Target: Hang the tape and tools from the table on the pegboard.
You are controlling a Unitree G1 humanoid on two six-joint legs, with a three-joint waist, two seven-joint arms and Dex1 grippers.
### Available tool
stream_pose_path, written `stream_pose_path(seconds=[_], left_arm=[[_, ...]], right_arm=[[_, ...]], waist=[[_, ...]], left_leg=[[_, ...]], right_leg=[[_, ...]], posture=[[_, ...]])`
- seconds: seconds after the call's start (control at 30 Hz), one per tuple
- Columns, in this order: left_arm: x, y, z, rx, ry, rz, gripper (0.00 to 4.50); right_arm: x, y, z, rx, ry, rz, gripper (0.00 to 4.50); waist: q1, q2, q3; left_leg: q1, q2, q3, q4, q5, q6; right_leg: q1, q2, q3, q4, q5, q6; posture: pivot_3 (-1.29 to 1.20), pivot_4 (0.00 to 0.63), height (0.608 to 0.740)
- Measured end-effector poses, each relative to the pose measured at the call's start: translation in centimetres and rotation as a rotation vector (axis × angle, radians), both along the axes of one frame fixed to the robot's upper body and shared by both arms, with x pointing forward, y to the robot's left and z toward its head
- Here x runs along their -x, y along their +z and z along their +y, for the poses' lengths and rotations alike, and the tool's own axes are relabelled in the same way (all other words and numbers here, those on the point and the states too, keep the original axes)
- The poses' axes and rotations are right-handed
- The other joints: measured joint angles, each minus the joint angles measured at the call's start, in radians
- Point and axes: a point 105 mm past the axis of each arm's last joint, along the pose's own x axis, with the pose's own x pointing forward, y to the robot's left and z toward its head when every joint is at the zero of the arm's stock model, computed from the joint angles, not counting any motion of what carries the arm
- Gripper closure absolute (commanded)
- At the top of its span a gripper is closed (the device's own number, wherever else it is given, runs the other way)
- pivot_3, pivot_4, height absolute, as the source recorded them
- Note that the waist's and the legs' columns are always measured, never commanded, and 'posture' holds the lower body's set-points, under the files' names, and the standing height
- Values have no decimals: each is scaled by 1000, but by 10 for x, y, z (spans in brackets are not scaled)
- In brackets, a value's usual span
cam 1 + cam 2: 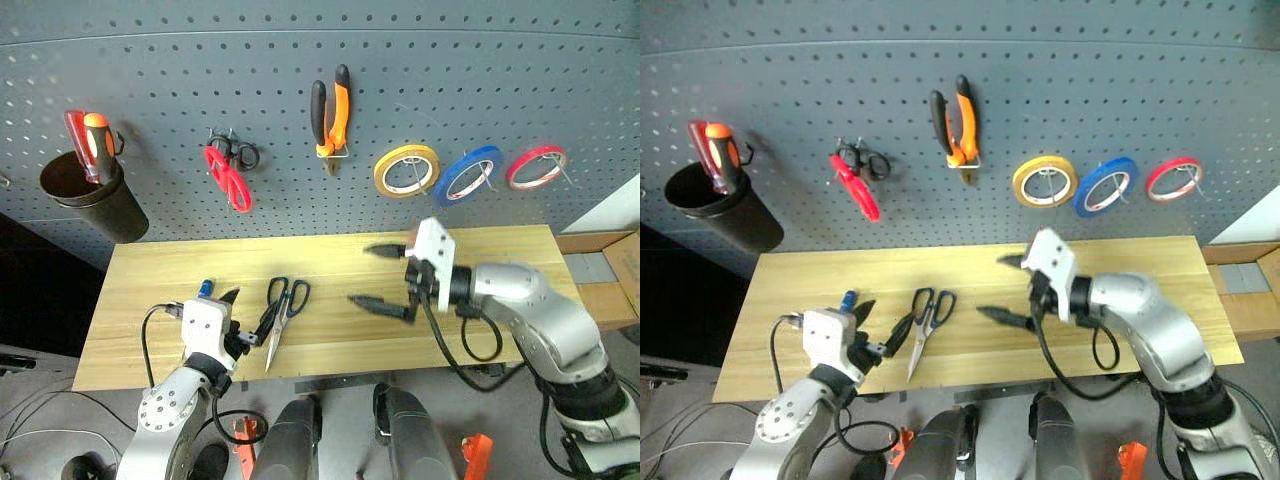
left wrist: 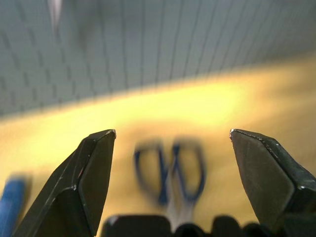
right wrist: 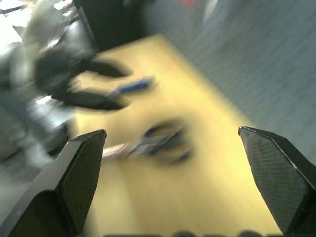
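Note:
The blue-handled scissors [image 1: 283, 308] lie on the table [image 1: 150, 270] near its front edge. The slim blue-handled screwdriver [image 1: 205, 289] lies to their left. My left gripper [image 1: 243, 318] is open, low over the table, between the screwdriver and the scissors. In the left wrist view the scissors [image 2: 170, 170] lie just ahead between its open fingers [image 2: 94, 168]. My right gripper [image 1: 378, 276] is open and empty, pointing left toward the scissors from mid-table. On the pegboard [image 1: 200, 70] hang the orange-and-black pliers [image 1: 332, 112] and the blue tape [image 1: 470, 175].
A black cup [image 1: 85, 195] holding red and orange screwdrivers hangs at the left of the board. Small red scissors [image 1: 228, 172] hang beside it. A yellow ring [image 1: 406, 170] and a red ring [image 1: 536, 167] flank the blue tape. A cardboard box [image 1: 605, 270] stands right of the table.

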Motion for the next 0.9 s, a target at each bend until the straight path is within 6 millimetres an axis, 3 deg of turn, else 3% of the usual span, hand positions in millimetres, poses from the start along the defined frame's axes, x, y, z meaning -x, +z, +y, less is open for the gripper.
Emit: stream_pose_path(seconds=[0.1, 0.2, 0.4, 0.63, 0.9], left_arm=[[1, -21, -2, 49, 55, 150, 501], [4, -29, -7, 30, 34, 230, 501], [3, -39, -15, -77, 3, 320, 501], [-12, -35, -21, -169, 8, 313, 501], [-30, -59, -17, -252, 81, 395, 501]], right_arm=[[7, -25, 4, 58, 8, 31, 42], [-1, -38, 2, 52, -62, -75, 42], [-14, -37, 4, -25, -157, -209, 42], [-16, -36, 5, -39, -174, -226, 42], [-17, -38, 4, -24, -179, -231, 42]], waist=[[2, -1, 0], [7, -1, -1], [12, -1, 0], [15, -1, 0], [15, -1, 0]], left_leg=[[0, 0, -1, 0, 0, -1], [0, 0, -1, 0, 2, -4], [3, 0, -1, 0, 2, -4], [4, 0, -1, 0, 2, -4], [5, 0, -1, 0, 2, -4]], right_leg=[[0, 0, -1, 0, 0, 0], [0, 0, -1, 1, 0, 0], [3, 0, -1, 0, 0, 0], [4, 0, -1, 0, 0, 0], [5, 0, -1, 0, 0, 0]], posture=[[16, 312, 740], [10, 317, 740], [3, 326, 740], [2, 332, 740], [-13, 335, 740]])
